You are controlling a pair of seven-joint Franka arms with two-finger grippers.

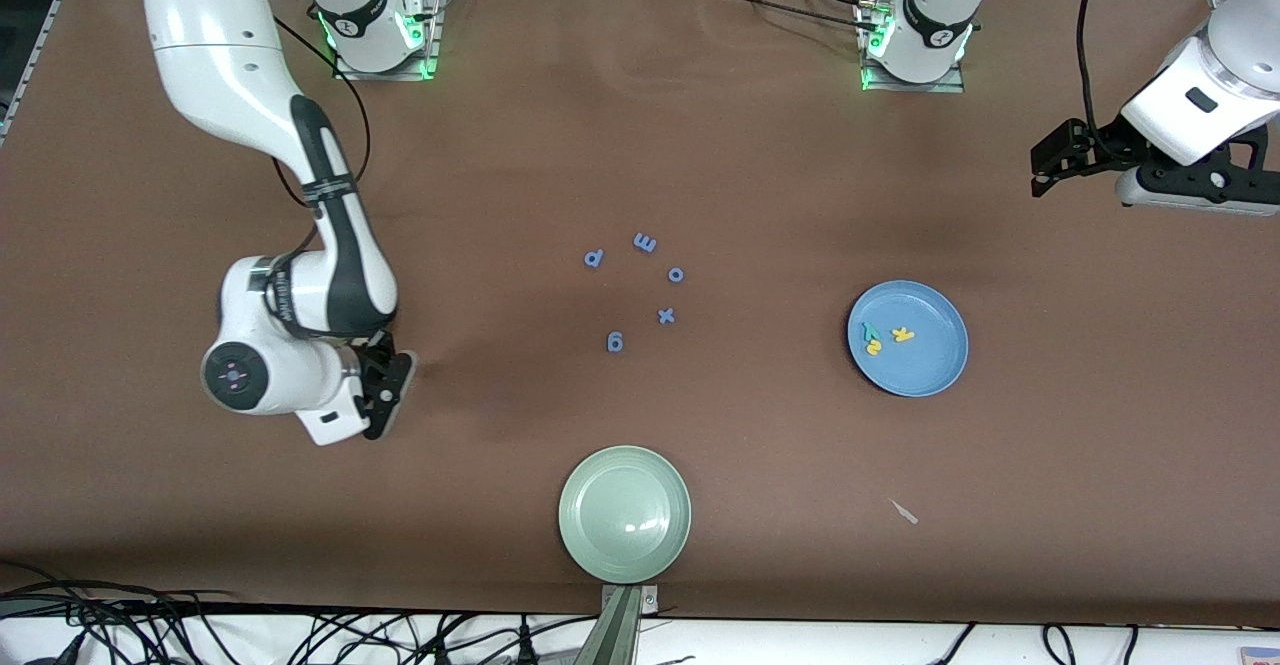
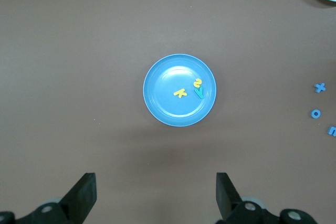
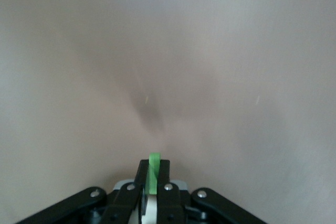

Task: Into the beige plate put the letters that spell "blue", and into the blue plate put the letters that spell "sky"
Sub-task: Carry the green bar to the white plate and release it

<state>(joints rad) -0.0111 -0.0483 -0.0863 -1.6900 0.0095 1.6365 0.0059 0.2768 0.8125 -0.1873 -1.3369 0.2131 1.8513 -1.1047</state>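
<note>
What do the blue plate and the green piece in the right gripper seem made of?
Blue plate: probably glazed ceramic or hard plastic, since a soft sheen shows inside it. Green piece, pinched in the right gripper: likely matte foam; flat, dull, glare-free.

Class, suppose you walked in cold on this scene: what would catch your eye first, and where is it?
The blue plate, toward the left arm's end of the table, already holds a yellow k, a yellow s and a teal y. The right gripper is shut on a thin green piece over bare table at the right arm's end. Five blue letters lie loose mid-table, and the left gripper waits open, high above the blue plate.
</note>
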